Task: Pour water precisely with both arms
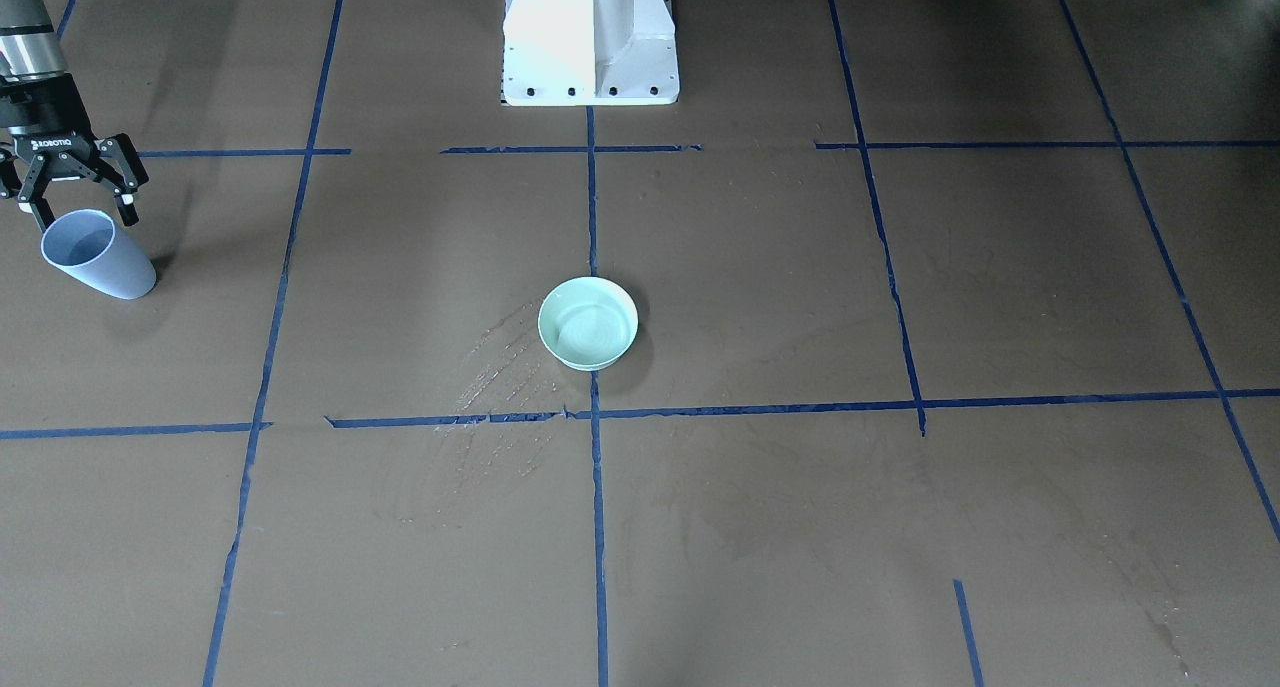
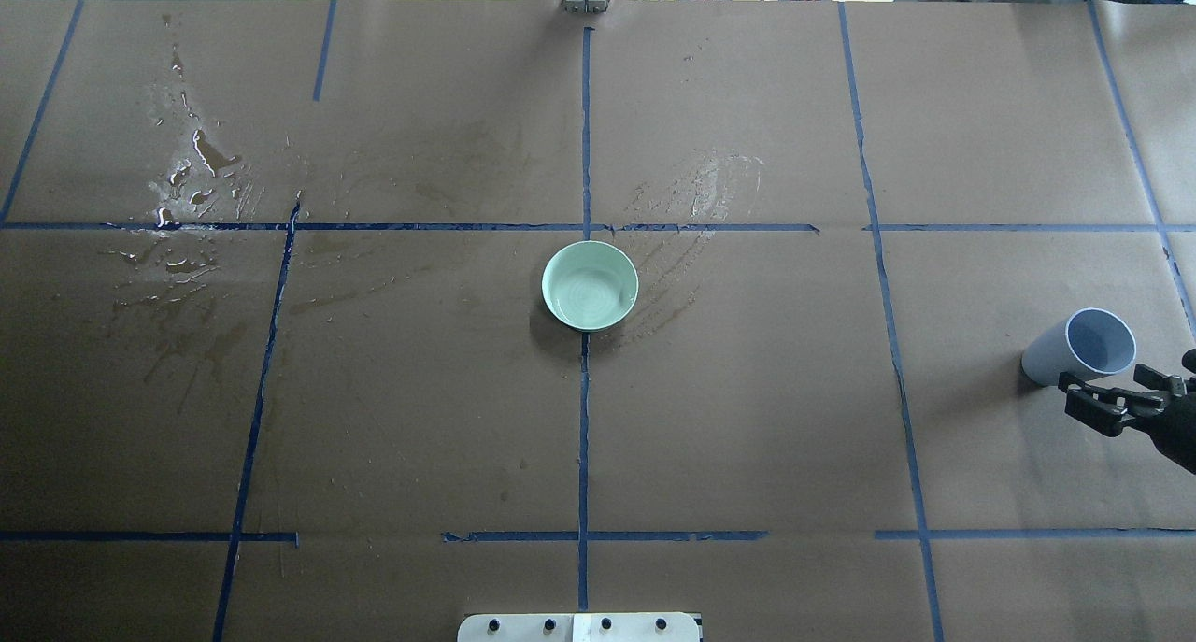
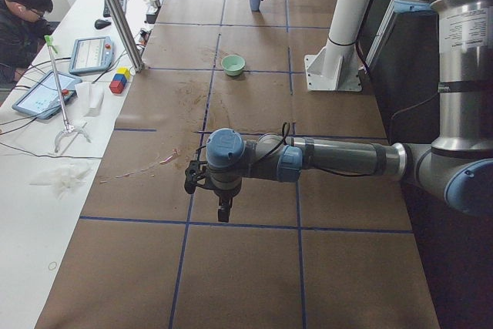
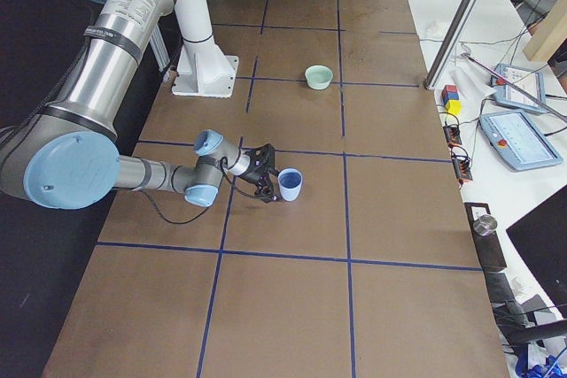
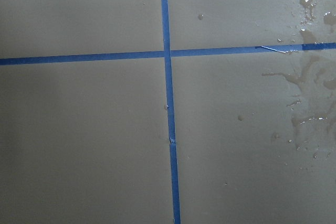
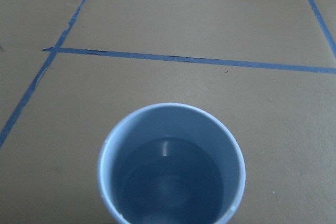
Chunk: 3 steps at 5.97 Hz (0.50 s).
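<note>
Hovering spread-fingered, the right gripper [image 1: 80,210] had the blue cup [image 1: 98,254] just beyond its fingertips; grasping it seemed next. For the left gripper [image 3: 206,198], I could not tell.

Centre: the bowl [image 2: 590,285] stands alone on the table [image 2: 747,418], with bare paper on every side.
Right side: the cup [image 2: 1081,346] stands upright, well apart from the bowl, and a wide bare lane lies between them.
At the cup: the right gripper [image 2: 1114,392] hangs just beside its near side, jaws spread; its far and left sides are free.
Left side: the left arm [image 3: 339,158] stays well above the table and leaves that strip free.
Near edge: the white pedestal [image 1: 590,37] blocks the middle.
Far edge: a metal post [image 3: 115,13] and coloured blocks [image 3: 119,81] stand there.
</note>
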Motion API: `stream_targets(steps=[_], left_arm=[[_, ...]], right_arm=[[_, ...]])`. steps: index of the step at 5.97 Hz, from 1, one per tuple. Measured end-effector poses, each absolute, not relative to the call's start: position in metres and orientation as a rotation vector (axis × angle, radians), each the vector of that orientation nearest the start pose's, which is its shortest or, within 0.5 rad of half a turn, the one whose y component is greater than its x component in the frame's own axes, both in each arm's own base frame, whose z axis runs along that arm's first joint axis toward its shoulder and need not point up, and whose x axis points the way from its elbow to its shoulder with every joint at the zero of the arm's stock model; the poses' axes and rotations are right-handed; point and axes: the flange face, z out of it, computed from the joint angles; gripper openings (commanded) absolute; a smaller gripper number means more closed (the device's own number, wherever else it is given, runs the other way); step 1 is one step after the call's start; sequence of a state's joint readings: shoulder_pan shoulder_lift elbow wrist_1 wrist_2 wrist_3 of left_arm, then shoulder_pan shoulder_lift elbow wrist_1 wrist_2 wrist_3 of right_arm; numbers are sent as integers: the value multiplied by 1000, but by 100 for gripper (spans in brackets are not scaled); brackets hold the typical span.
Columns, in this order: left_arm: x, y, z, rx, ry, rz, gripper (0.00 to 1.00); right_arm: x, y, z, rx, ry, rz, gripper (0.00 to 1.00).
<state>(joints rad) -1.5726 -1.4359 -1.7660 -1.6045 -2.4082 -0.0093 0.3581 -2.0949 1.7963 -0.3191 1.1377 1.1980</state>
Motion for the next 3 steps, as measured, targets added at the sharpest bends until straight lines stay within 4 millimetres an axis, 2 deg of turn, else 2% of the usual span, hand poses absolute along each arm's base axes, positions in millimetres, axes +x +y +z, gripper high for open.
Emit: stream_targets(steps=[3], left_arm=[[-61, -440, 618, 85, 836, 28, 100]], right_arm=[[-232, -271, 628, 768, -703, 204, 100]])
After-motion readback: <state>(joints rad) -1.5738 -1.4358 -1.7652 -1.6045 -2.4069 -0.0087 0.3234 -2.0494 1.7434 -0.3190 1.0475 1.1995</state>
